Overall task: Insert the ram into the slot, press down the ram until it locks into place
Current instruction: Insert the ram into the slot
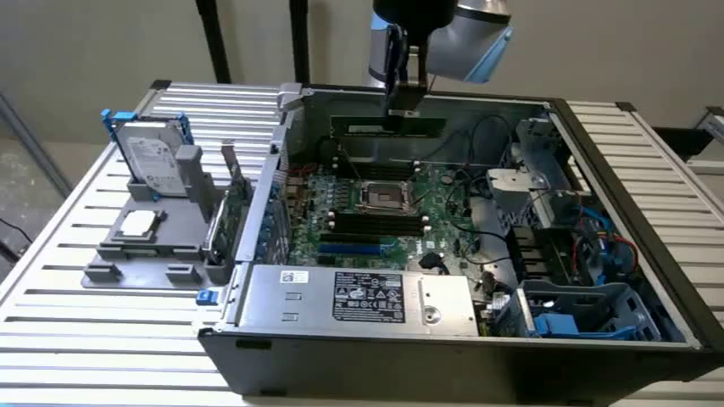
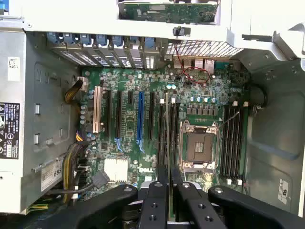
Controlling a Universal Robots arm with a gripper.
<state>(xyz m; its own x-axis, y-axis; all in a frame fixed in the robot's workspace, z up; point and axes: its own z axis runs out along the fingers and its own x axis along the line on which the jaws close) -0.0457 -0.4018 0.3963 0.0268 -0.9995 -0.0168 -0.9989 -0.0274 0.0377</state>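
Above the open case, the hand grips the ram, clear of its walls.

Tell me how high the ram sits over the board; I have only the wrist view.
Observer: The hand holds the ram up by the case's far wall, clear above the board and its black slots.
Operator: Report what stands outside the case.
Observer: At the exterior view's left, a grey stand holds a hard drive upright.
Operator: Name anything else on it.
Observer: A square silver chip lies flat there.
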